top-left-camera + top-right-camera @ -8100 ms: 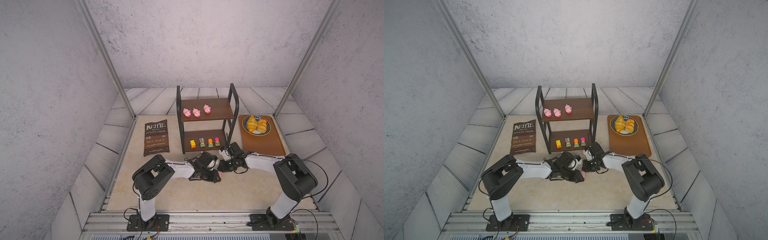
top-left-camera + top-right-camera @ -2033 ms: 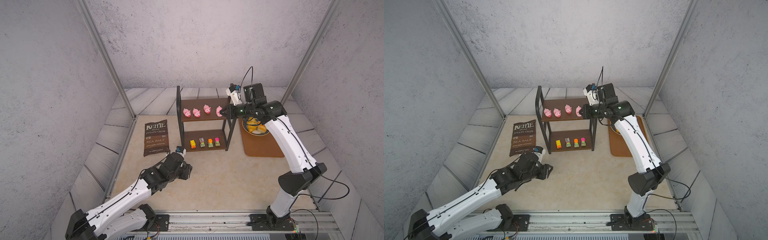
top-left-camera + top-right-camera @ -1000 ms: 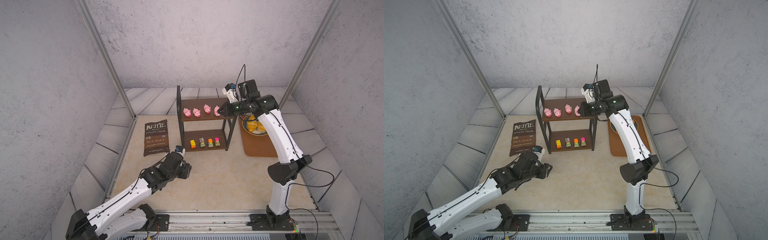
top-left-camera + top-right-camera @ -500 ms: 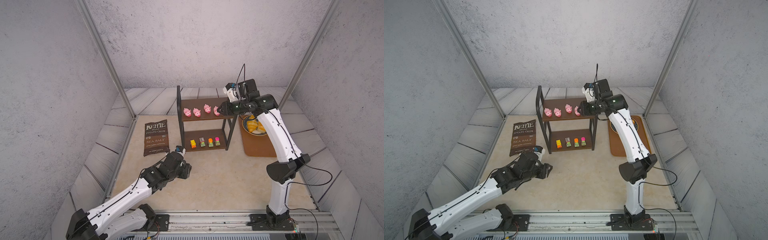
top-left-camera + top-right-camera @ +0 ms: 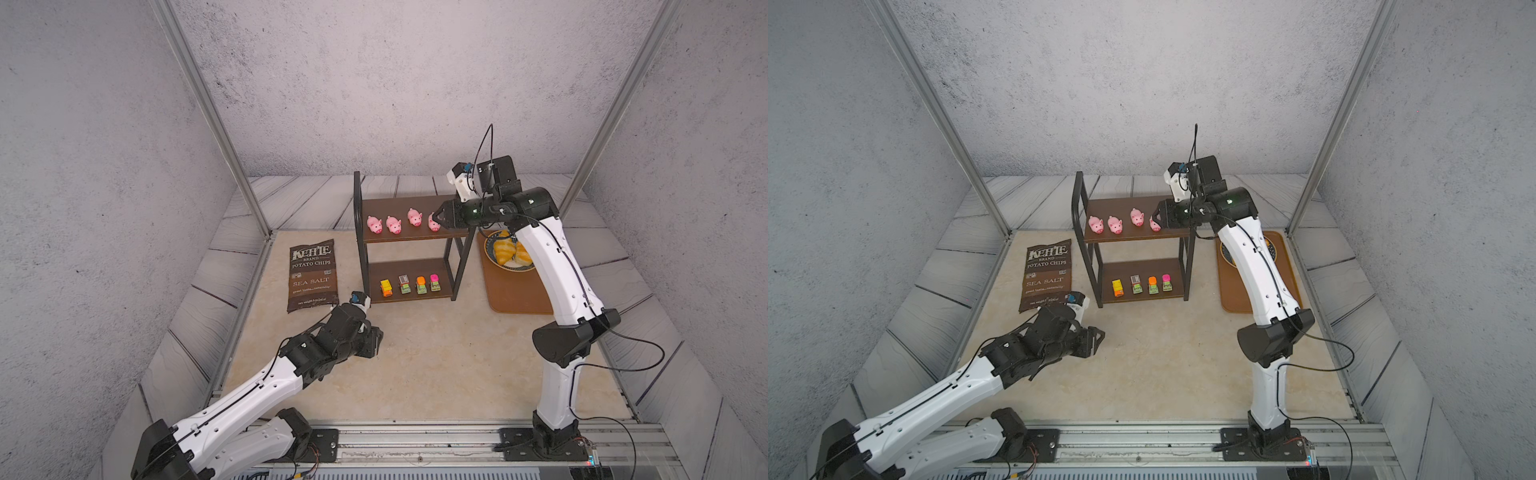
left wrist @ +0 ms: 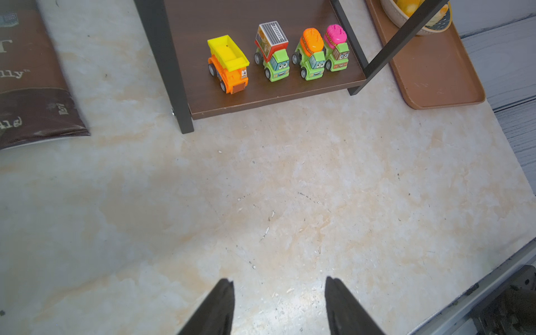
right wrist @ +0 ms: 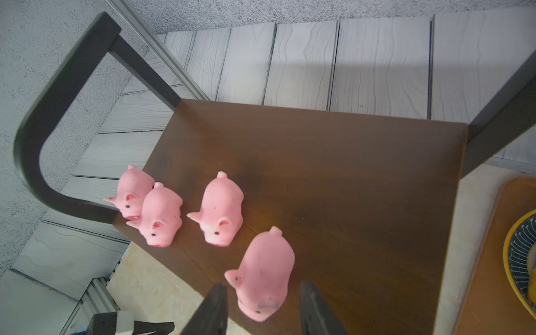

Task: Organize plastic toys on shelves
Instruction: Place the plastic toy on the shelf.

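Fourth pig (image 7: 264, 272) on the shelves' (image 5: 395, 205) top board, at the row's end nearest the right gripper (image 7: 263, 285). Snout end sits between its parted fingers, gap either side; long axis roughly in line with them. Left gripper (image 6: 279, 280) open, empty, well in front of shelves.

likely a lab test cell: mounting rail (image 5: 415, 441), grey walls (image 5: 374, 83).

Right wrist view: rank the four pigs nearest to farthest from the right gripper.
1. End pig, between the right gripper's jaws.
2. Lone pig, mid-row.
3. Next pig, further along.
4. Last pig, beside the curved shelf frame.
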Controlling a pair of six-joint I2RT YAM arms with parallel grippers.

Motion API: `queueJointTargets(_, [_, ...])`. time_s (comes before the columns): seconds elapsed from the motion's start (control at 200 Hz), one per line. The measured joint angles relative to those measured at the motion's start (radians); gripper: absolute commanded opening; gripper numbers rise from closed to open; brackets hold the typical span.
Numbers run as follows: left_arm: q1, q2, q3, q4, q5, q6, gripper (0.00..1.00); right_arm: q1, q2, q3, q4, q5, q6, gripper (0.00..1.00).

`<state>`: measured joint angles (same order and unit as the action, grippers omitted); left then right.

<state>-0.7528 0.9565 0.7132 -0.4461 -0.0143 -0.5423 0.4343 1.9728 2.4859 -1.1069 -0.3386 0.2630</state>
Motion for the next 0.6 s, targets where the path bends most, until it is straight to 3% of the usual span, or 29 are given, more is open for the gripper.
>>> queueJointTargets(0.29, [0.011, -0.035, 0.000, -0.025, -0.026, 0.006, 0.57, 0.000, -0.008, -0.021, 0.050, -0.080, -0.039, 0.52])
queueJointTargets(0.601, [0.059, -0.086, 0.029, -0.049, -0.201, 0.048, 0.67, 0.018, -0.213, -0.304, 0.179, -0.137, -0.116, 0.56])
